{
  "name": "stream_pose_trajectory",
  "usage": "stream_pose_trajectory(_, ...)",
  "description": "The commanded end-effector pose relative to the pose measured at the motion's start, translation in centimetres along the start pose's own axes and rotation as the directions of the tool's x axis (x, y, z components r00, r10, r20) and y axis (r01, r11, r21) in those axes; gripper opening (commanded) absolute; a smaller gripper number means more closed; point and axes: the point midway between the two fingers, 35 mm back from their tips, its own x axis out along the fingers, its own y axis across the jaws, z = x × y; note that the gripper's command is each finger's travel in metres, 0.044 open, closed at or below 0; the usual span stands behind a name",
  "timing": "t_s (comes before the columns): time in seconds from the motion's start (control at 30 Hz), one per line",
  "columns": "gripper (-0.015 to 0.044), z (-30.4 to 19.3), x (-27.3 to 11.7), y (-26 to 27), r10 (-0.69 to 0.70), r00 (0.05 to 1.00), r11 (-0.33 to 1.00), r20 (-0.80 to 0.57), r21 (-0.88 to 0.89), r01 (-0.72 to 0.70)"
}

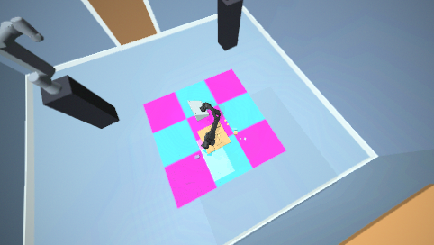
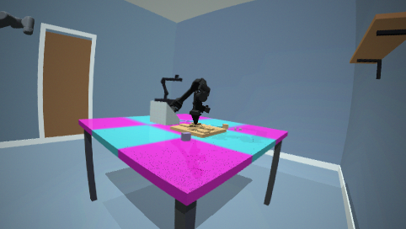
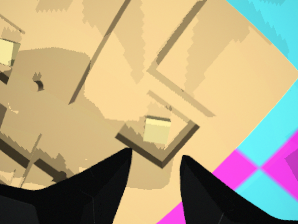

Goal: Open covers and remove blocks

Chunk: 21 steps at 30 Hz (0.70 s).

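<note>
The tan puzzle board (image 1: 221, 145) (image 2: 216, 132) (image 3: 262, 76) lies on the table, with dark slots and edges across its top in the wrist view. My gripper (image 3: 156, 157) (image 2: 195, 123) is partly open and empty, low over the board. A pale yellow block (image 3: 157, 131) sits in an open well just beyond the fingertips. Another pale yellow block (image 3: 7, 52) shows at the left edge of the wrist view. A small dark hooked part (image 3: 39, 84) stands on the board. A purple-grey block (image 1: 197, 157) (image 2: 185, 135) and a tan block (image 1: 235, 131) (image 2: 226, 125) rest beside the board. I cannot tell each cover's state.
A grey wedge-shaped stand (image 1: 196, 110) (image 2: 158, 113) is near the arm's base. Small pale pieces (image 1: 242, 139) (image 2: 237, 129) lie on the table past the tan block. Small yellow pieces (image 1: 227, 122) lie near the board's far side. The table (image 1: 266, 144) (image 2: 189, 168) is checked magenta and cyan.
</note>
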Motion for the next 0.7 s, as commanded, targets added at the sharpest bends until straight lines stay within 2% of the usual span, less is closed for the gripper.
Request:
stream_pose_trajectory(0.0, 0.0144, 0.05, 0.14, 0.02, 0.002, 1.000, 0.999, 0.004, -0.051, -0.002)
stream_pose_trajectory(0.67, 0.0144, 0.03, 0.41, 0.01, 0.002, 1.000, 0.939, 0.004, -0.345, -0.001)
